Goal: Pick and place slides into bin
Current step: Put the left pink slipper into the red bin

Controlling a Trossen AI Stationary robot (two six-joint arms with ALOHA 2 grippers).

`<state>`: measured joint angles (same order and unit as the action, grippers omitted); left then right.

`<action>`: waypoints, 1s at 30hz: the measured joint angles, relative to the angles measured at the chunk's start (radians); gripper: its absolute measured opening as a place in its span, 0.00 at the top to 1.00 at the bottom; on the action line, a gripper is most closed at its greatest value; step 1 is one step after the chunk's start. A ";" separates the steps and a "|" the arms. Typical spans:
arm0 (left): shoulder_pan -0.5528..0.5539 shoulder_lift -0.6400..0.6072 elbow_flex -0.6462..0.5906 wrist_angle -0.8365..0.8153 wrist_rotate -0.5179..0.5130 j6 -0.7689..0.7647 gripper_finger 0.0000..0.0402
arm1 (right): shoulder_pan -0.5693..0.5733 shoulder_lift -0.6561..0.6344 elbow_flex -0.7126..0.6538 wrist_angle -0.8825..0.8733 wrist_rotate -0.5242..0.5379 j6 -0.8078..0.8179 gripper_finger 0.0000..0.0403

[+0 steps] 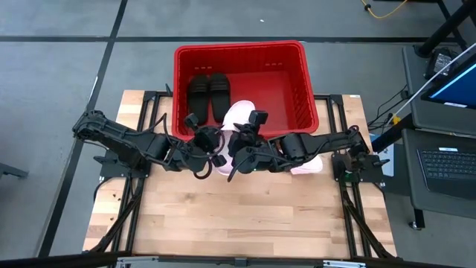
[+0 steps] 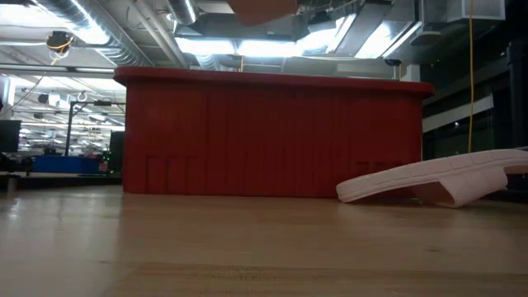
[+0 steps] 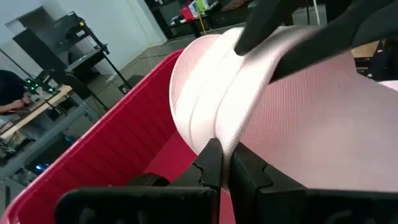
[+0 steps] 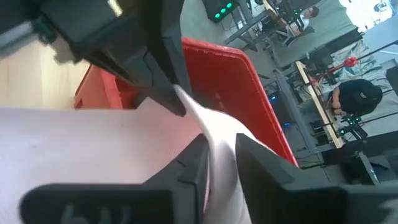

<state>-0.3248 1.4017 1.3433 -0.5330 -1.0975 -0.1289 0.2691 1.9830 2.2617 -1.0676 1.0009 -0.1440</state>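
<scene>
- Left tool point(image 3: 221, 167): fingers pinching the edge of a pale pink foam slide sandal point(image 1: 239, 113), held above the near rim of the bright red ribbed plastic bin point(image 1: 294, 56).
- Right tool point(image 4: 219, 155): fingers pressed onto the same sandal's thin edge.
- Both arms reach inward, meeting at the light wooden surface's point(image 1: 223, 216) 12 o'clock edge.
- Two matte black slides point(image 1: 209, 94) lie in the bin at 9 o'clock.
- A second pink sandal point(image 2: 437, 180) rests on the surface, seemingly just outside the bin.

light wooden table point(image 1: 223, 216), red bin point(image 1: 286, 74) at its far edge, pale pink slide point(image 2: 437, 180) resting beside it
</scene>
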 joint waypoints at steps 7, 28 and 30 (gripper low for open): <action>-0.014 0.000 0.000 0.074 0.013 0.055 0.99 | -0.002 0.001 0.017 -0.079 0.005 -0.001 0.87; -0.018 0.000 -0.001 0.188 0.078 0.161 0.98 | -0.003 -0.002 0.017 -0.147 0.052 -0.053 0.97; -0.015 0.000 -0.001 0.193 0.053 0.177 0.97 | -0.006 -0.002 0.017 -0.144 0.054 -0.060 0.97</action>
<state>-0.3395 1.4017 1.3418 -0.3401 -1.0442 0.0484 0.2630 1.9808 2.2787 -1.2115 1.0545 -0.2043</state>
